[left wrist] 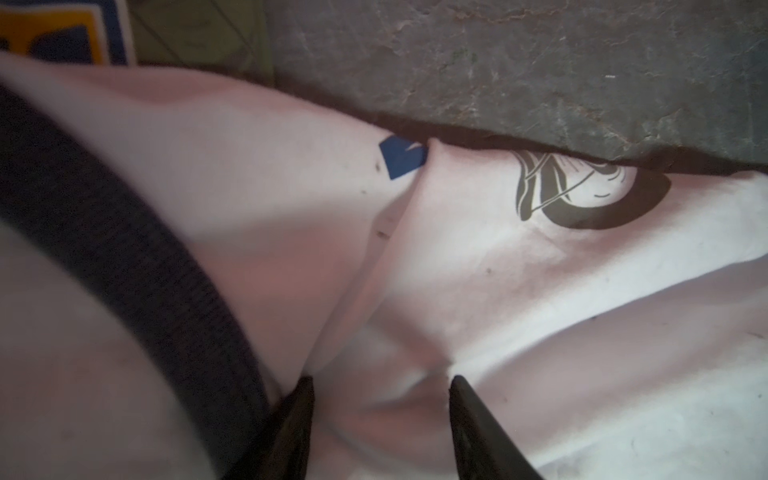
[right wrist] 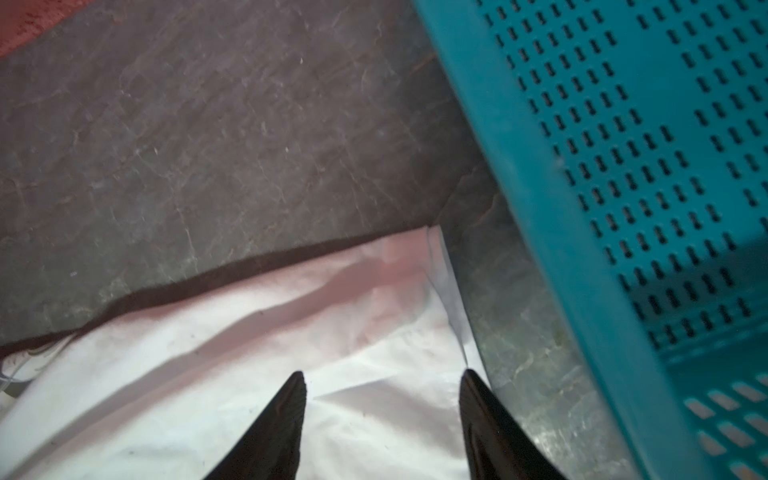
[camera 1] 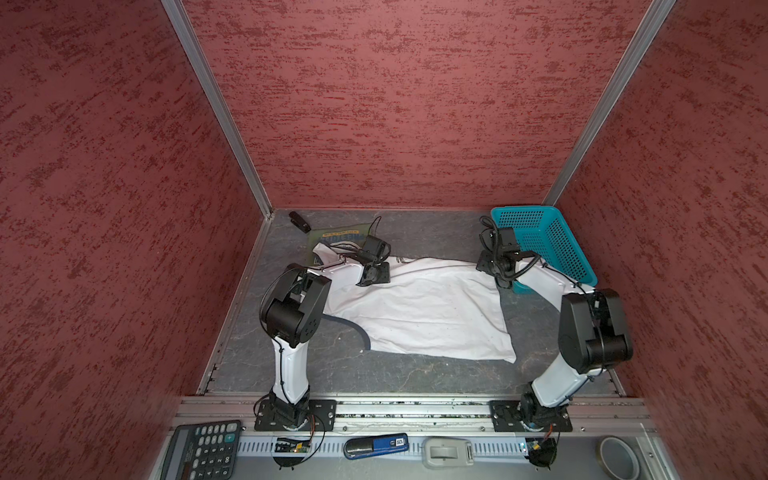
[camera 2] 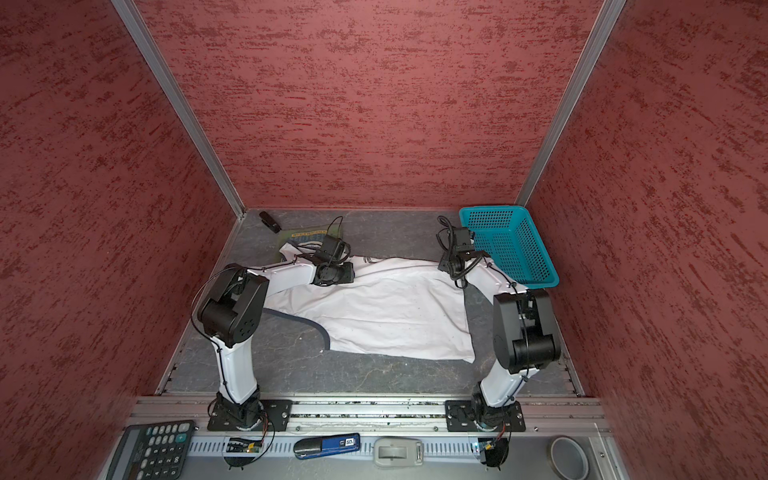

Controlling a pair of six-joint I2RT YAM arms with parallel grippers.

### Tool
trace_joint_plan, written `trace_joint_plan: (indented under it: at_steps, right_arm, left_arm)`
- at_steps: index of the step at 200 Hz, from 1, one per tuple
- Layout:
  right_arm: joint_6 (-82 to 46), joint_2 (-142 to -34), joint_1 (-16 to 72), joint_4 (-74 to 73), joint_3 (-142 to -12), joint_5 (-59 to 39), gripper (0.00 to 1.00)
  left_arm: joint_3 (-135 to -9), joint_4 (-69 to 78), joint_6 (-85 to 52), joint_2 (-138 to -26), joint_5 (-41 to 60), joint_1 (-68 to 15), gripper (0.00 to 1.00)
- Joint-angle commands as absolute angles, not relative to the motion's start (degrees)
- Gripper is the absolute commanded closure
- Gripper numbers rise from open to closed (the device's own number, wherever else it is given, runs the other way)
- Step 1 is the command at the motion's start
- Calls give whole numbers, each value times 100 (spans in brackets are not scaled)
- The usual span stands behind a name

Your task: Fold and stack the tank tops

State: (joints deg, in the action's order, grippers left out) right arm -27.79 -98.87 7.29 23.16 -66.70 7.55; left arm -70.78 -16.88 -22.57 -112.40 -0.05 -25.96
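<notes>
Table: grey stone-patterned table (camera 1: 415, 378) inside red textured walls.
White top: white sleeveless cloth tank top (camera 1: 424, 316) (camera 2: 386, 316), spread across the middle of the table with its straps toward the left edge and its hem toward the right edge. It is creased and not fully flat.
Trim: dark grey ribbed armhole trim (camera 1: 357, 328) (left wrist: 124, 232) curves along the near-left part of the white top.
Green top: olive green cloth tank top (camera 1: 316, 239) (camera 2: 286, 239) (left wrist: 187, 33), lying flat near the far-left corner of the table. Its blue-yellow badge print (camera 1: 340, 237) (left wrist: 54, 33) faces up, and the strap end of the white top lies over its near edge.
Left claw: left claw (left wrist: 381, 380) is on the far-left part of the white top, just near the green one. Its jaws are parted and the tips press into the cloth, with a soft ridge of cloth bulging between them that is not pinched.
Right claw: right claw (right wrist: 384, 374) is released and sits over the far-right hem corner of the white top. One tip is above the cloth and the other is at its edge.
Basket: turquoise plastic mesh basket (camera 1: 521, 209) (right wrist: 519, 166) stands in the far-right corner, just beside the right claw.
Small item: a small black object (camera 1: 300, 221) lies in the far-left corner; it is too small to make out.
</notes>
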Motion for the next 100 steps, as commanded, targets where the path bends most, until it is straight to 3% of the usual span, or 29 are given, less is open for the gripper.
trace_joint_plan:
  at_steps: [1, 47, 100]
  right_arm:
    - [-2874, -10346, 644, 2342, -6936, 960, 36]
    - [-2824, -10711, 641, 2333, -7129, 1000, 37]
    - [-2715, -10831, 628, 2194, -7116, 718, 57]
  left_arm:
    - [-7033, -1832, -2413, -11222, -143, -2458, 46]
    - [-6929, -1870, -2496, -11162, -179, -2302, 46]
    - [-6932, -1841, -2497, -11154, -174, -2294, 45]
